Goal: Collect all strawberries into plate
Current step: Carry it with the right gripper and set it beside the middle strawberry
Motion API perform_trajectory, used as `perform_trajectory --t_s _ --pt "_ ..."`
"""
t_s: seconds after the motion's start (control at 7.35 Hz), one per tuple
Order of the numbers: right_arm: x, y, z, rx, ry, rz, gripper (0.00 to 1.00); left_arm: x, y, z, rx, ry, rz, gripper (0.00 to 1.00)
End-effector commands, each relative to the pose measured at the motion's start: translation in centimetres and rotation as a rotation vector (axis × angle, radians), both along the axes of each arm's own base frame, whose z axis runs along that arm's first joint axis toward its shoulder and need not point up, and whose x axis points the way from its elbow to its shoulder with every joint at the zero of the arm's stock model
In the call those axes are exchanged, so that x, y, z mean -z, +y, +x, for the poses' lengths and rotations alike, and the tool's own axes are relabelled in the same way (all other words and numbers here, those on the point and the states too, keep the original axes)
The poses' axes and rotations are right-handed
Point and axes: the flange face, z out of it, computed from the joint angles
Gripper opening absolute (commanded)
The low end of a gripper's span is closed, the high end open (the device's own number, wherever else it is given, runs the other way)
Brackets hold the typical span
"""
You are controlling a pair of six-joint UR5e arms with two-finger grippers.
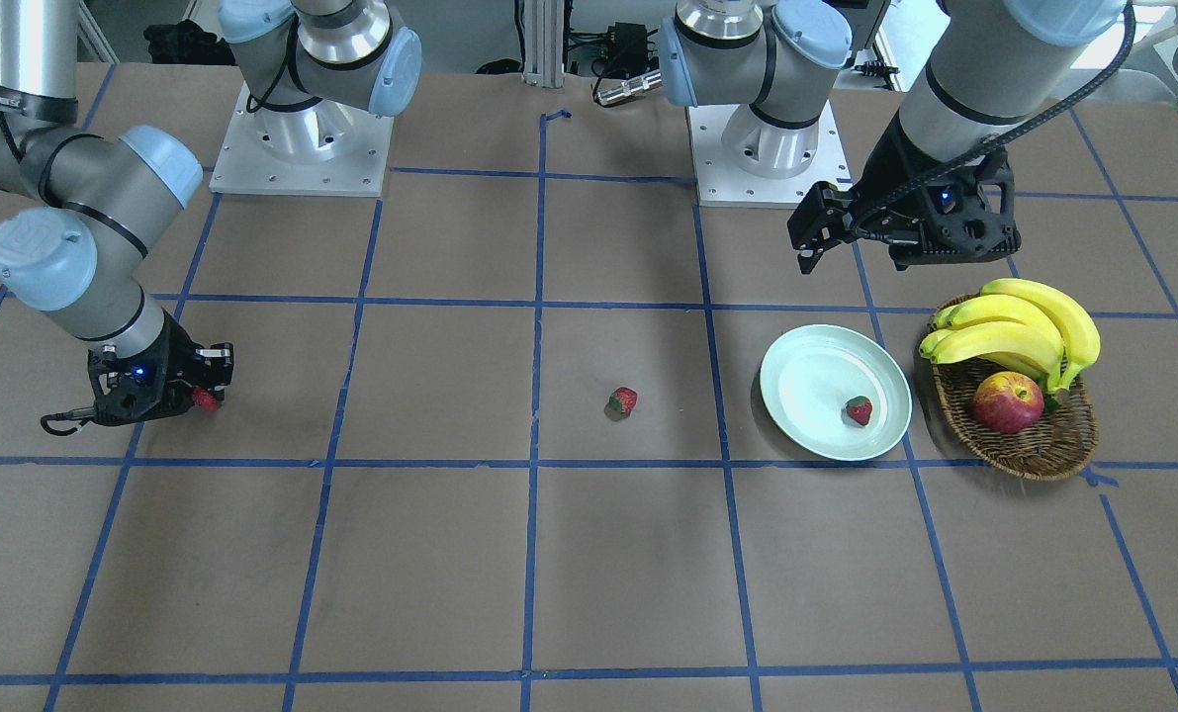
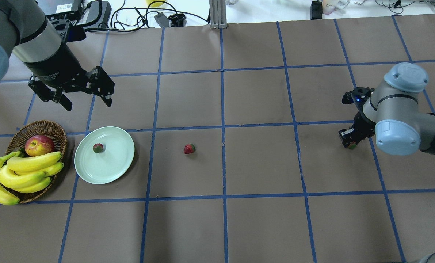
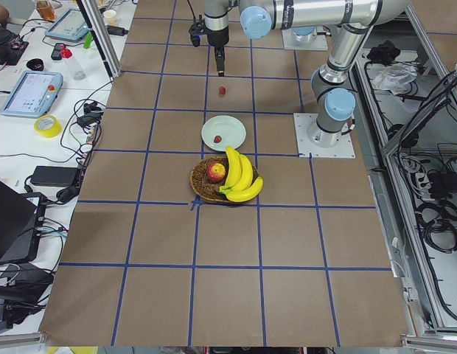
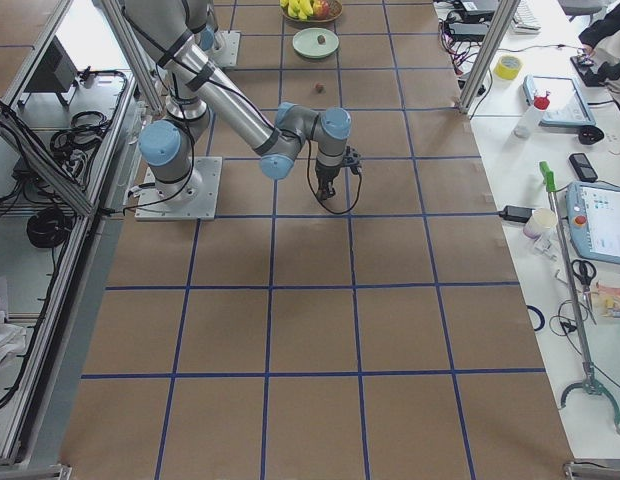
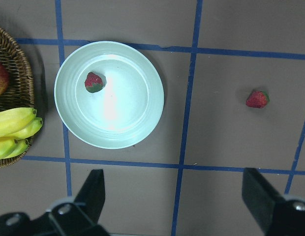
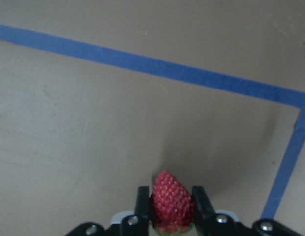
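Strawberries: three, split three ways. One strawberry [image 2: 98, 147] lies on the plate [image 2: 118, 166], off-centre. A second strawberry [image 2: 189, 148] sits on bare table between the plate and the table's middle, clear of the rim. The third strawberry [image 6: 172, 191] is in the right gripper [image 6: 171, 202], with the fingers closed on its two flanks and pinching across the short width. Its long axis runs along the gap, tip pointing out away from the robot and green cap back toward the robot's side. This gripper is down low at the table; I cannot tell whether the berry is off the surface. Key relation for the carry: the plate is well apart from this gripper, across the table toward the robot's left, and the second strawberry is roughly on the line between them. The next move is likely a lift, then a long sideways travel leftward, passing over or beside the loose one. The left gripper [image 2: 87, 103] hangs high over the plate's area, fingers spread wide with nothing between them. It is much the nearer arm to both the plate and the second strawberry. The basket [image 2: 56, 129] of fruit sits just beside the plate on the outer side, so an overshoot leftward would land there.
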Motion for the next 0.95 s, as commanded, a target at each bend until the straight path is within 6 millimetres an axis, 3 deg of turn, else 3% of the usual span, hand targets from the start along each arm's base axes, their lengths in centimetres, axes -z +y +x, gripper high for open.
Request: perform_trajectory --t_s 0.0,0.14,0.41,0.54,0.82 --pt "-3.9 -1.8 1.8 0.060 -0.014 0.021 0.07 0.5 0.1 0.0 0.001 0.001 0.003 1.00" --pt "-5.6 -2.2 6.6 0.109 -0.030 0.004 0.08 0.4 0.1 0.0 0.001 0.001 0.002 1.00" --pt "-7.6 -0.5 23.2 0.217 -0.027 -0.039 0.08 0.4 0.1 0.0 0.001 0.001 0.002 1.00" --pt "-7.6 1.1 29.2 0.260 -0.058 -0.037 0.08 0.5 0.1 0.0 0.001 0.001 0.003 1.00" --pt "-5.6 4.0 37.5 0.309 -0.113 -0.084 0.08 0.5 0.1 0.0 -0.001 0.000 0.005 1.00"
